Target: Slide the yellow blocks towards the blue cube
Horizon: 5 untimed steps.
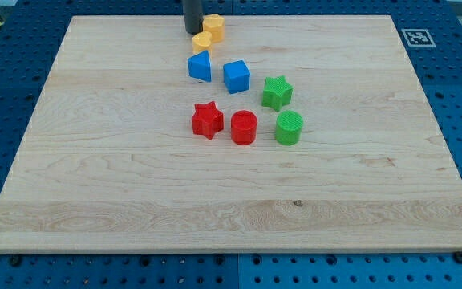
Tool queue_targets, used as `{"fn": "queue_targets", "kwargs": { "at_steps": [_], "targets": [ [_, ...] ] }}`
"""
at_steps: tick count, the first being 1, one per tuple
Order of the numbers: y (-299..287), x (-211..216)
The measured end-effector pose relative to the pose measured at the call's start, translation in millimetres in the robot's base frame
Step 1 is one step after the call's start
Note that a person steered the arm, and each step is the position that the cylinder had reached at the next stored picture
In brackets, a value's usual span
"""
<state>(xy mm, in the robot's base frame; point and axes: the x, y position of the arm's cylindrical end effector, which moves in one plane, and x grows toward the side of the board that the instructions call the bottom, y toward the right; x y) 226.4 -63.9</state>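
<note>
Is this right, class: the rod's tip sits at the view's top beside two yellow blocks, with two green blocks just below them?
No: in the camera view, blue blocks lie just below the yellow blocks, a blue wedge-like block and blue cube. My tip is beside the yellow ones at the top.

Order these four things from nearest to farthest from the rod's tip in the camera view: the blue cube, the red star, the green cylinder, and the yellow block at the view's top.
My tip is at the view's top.
1. Yellow block, just to the tip's right.
2. Blue cube, below and to the right.
3. Red star, lower, almost straight below the tip.
4. Green cylinder, lowest and farthest right.
</note>
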Motion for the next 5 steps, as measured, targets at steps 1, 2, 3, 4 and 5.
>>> {"fn": "queue_targets", "kwargs": {
  "at_steps": [1,2,3,4,5],
  "targets": [
    [22.7,-2.1],
    [25.9,-17.9],
    [19.1,-34.2],
    [60.9,-32.0],
    [90.1,-32.1]
  ]
}}
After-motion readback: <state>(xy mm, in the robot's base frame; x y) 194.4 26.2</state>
